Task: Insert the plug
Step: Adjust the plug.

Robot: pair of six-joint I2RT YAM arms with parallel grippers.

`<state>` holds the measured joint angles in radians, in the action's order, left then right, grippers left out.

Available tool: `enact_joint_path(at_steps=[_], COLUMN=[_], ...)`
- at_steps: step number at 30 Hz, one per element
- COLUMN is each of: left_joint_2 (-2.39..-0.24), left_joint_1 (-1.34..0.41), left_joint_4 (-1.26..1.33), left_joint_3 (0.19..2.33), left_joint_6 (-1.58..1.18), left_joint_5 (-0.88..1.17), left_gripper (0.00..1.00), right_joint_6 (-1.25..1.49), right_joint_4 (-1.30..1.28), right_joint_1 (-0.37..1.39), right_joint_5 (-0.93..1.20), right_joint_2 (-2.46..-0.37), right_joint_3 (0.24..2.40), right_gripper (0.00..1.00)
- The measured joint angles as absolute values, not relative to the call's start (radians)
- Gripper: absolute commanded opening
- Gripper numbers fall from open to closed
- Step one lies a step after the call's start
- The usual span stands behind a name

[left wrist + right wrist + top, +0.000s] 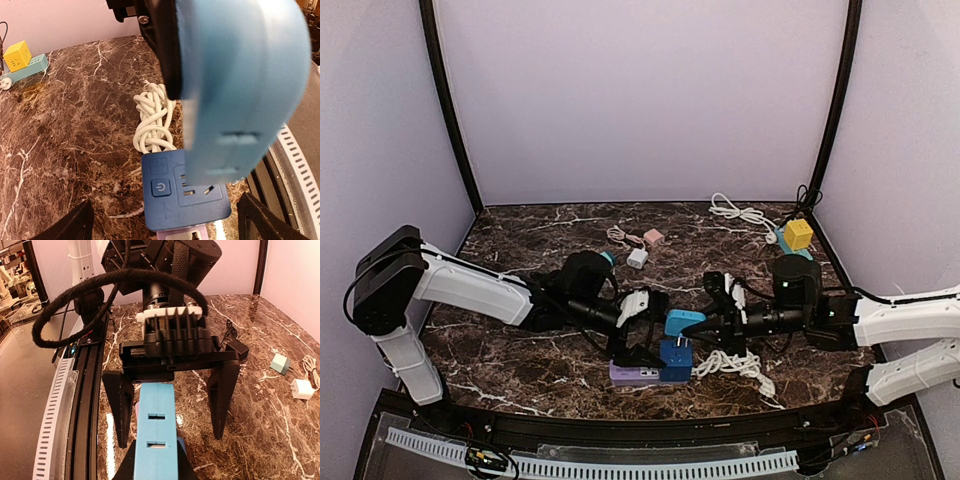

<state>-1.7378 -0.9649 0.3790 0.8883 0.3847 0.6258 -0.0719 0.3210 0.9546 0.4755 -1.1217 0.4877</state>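
Note:
A light blue plug (684, 322) is held in my right gripper (706, 330), just above a dark blue socket cube (675, 361). In the left wrist view the plug (240, 90) hangs over the cube's socket face (185, 192), blurred and hiding part of the slots. The cube sits against a purple power strip (634, 373). My left gripper (642, 348) is open, and its fingers (70, 225) stand wide on either side of the cube without touching it. In the right wrist view the plug (155, 435) sits clamped between my right gripper (155, 462), with the open left gripper (170, 405) just beyond.
A coiled white cable (735, 362) lies right of the cube, beyond it in the left wrist view (152, 120). A yellow cube on a teal strip (798, 236) stands at the back right. Small white (637, 258) and pink (653, 237) adapters lie behind. The front rail (620, 465) is close.

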Motion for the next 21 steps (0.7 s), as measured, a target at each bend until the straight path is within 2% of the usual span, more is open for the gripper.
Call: enact_joint_path(at_steps=[8,10,13,16,21], left_joint_2=[-1.687,-1.686,-1.686,-1.686,-1.686], left_joint_1=[-0.965,-0.968,-0.974,-0.982,-0.988], left_joint_4=[0.437,0.486,0.530,0.561,0.577], left_joint_3=[0.888,0.888,0.888,0.888,0.888], left_joint_6=[0.136,0.038,-0.064,-0.134,-0.191], left_joint_5=[0.698,0.699,0.690,0.680,0.655], left_gripper=[0.92,0.90,0.78,0.62,0.45], right_joint_6=[-0.060,-0.058,-0.058,-0.058,-0.059], right_joint_4=[0.317,0.316,0.315,0.313,0.312], right_joint_1=[0.955,0.955,0.955,0.955,0.955], right_joint_5=[0.422,0.418,0.417,0.418,0.418], right_joint_2=[-1.076,-1.077,-1.084,-1.091,-1.096], right_joint_3=[0.505,0.514,0.533,0.551,0.563], right_gripper=[0.00,0.00,0.00,0.00,0.00])
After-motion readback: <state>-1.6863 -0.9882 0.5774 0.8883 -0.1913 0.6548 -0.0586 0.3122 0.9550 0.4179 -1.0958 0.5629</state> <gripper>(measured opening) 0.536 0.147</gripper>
